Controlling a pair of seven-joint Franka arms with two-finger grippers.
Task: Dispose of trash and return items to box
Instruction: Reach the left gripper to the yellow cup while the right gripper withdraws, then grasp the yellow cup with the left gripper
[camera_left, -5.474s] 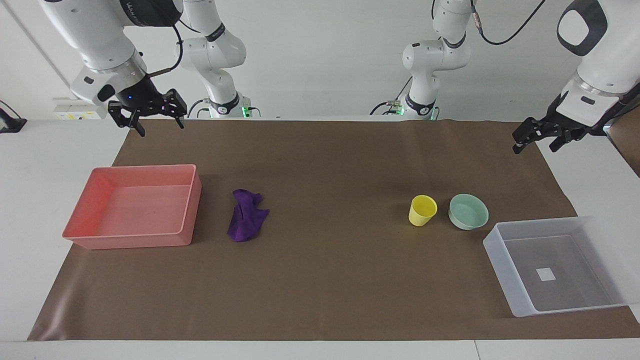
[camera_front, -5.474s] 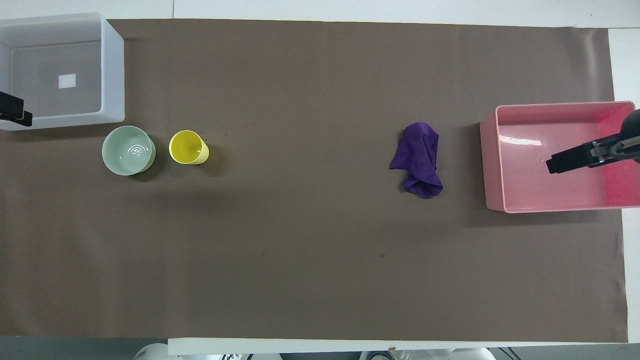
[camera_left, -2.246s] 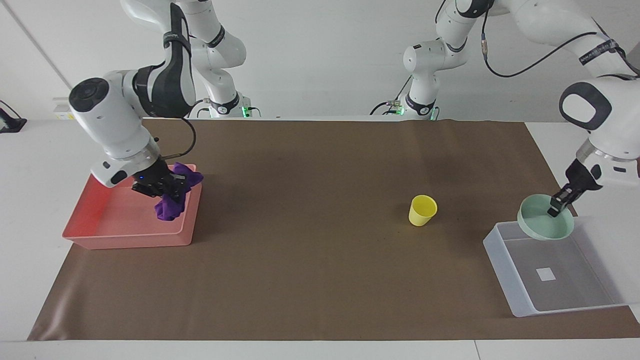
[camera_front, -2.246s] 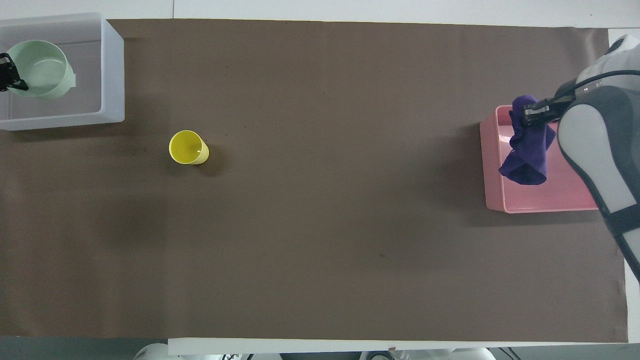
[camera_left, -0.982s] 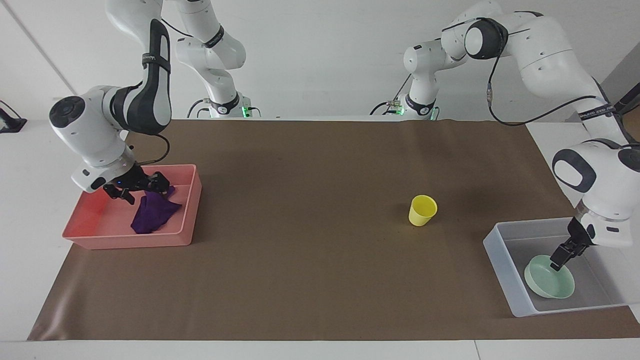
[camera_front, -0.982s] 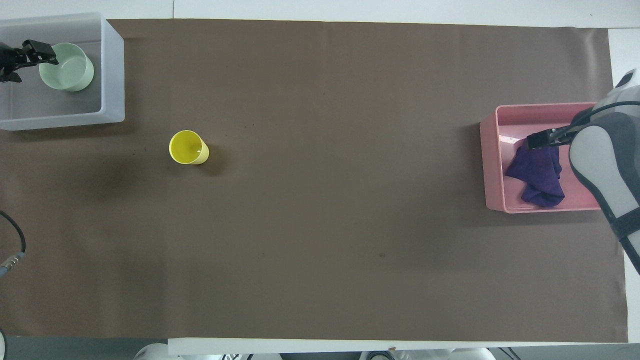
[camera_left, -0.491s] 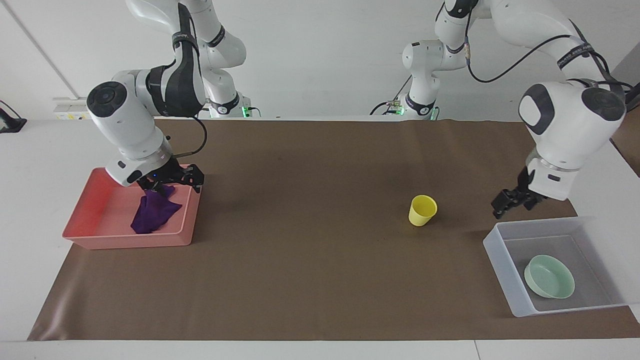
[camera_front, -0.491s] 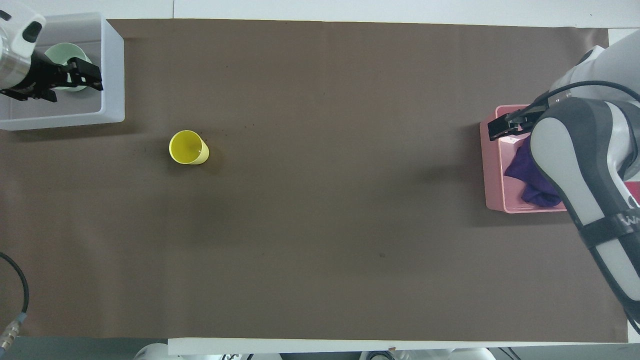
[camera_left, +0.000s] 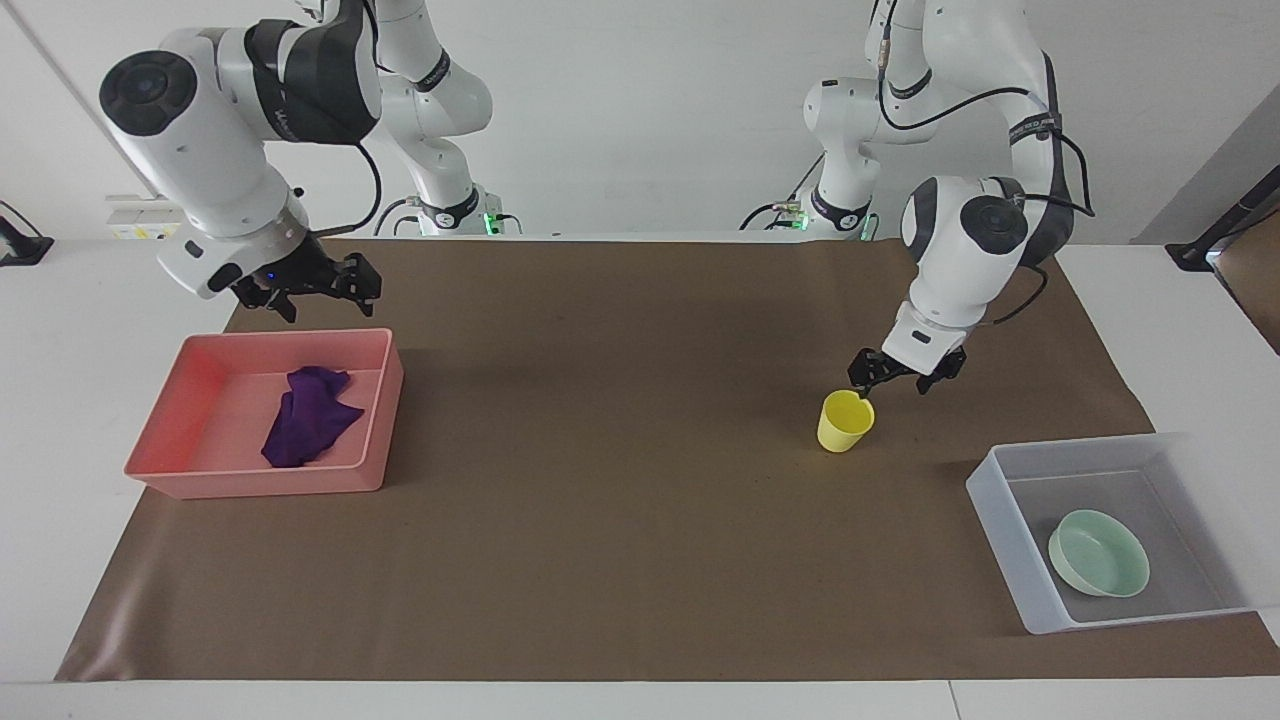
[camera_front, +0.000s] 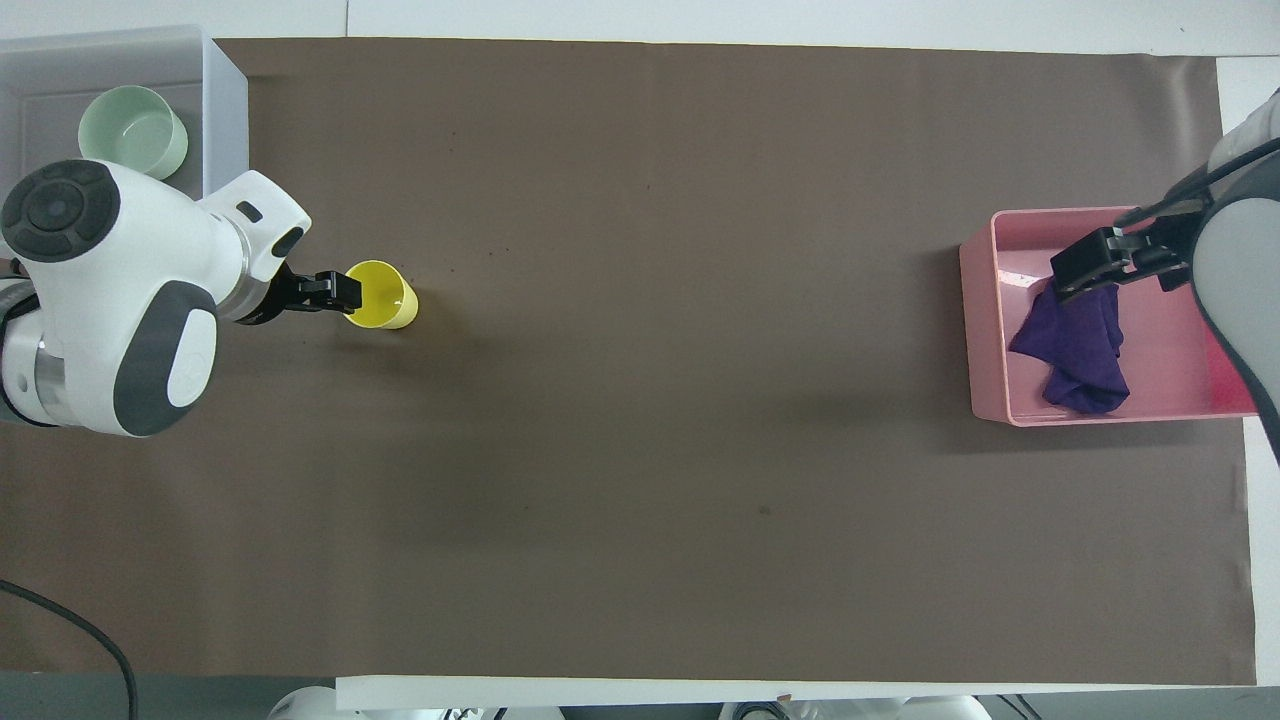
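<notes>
The yellow cup stands upright on the brown mat; it also shows in the overhead view. My left gripper is open just above the cup's rim, one finger at the rim's edge; the overhead view shows it too. The mint-green bowl lies in the translucent box at the left arm's end, seen from overhead as well. The purple cloth lies in the pink tray. My right gripper is open and empty, raised over the tray.
The brown mat covers the table between the tray and the box. The left arm's wrist hangs over the mat beside the box. The cloth lies at the tray's end toward the mat's middle.
My left gripper has moved from beside the box to the yellow cup's rim. My right gripper has laid the cloth in the tray and is still over the tray.
</notes>
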